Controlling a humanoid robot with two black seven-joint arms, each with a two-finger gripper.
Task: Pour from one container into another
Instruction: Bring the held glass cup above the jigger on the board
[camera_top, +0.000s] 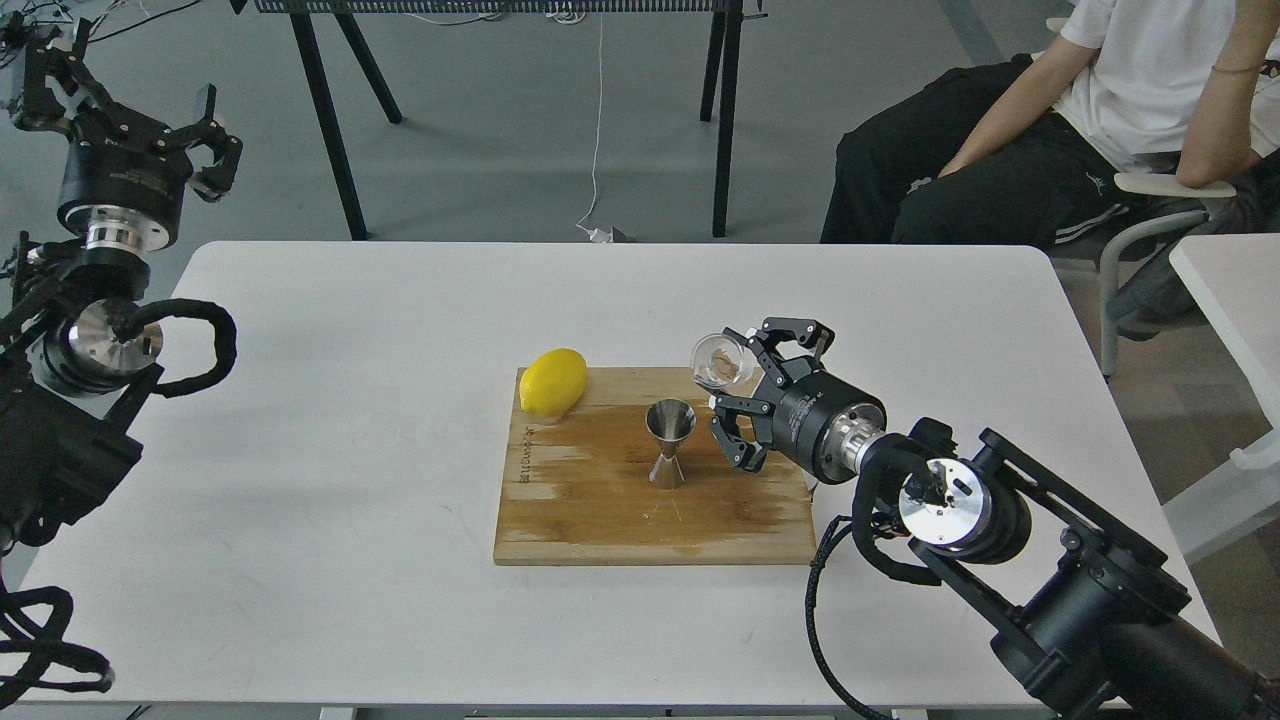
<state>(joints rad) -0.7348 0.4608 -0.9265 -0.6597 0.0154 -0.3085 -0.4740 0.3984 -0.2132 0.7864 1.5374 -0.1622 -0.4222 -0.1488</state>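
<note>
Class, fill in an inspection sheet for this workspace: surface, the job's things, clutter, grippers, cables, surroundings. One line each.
Surface: white table with a wooden cutting board on it, darker patches on the wood.
Job's things: clear cup tilted above the board, brownish contents inside; steel jigger upright on the board.
Clutter: yellow lemon on the board's far left corner.
Grippers: right gripper holds the cup; left gripper raised off the table's left, open, holding nothing.
Cables: black cable loops on both arms; white cord on the floor.
Surroundings: seated person, black table legs, second white table.
</note>
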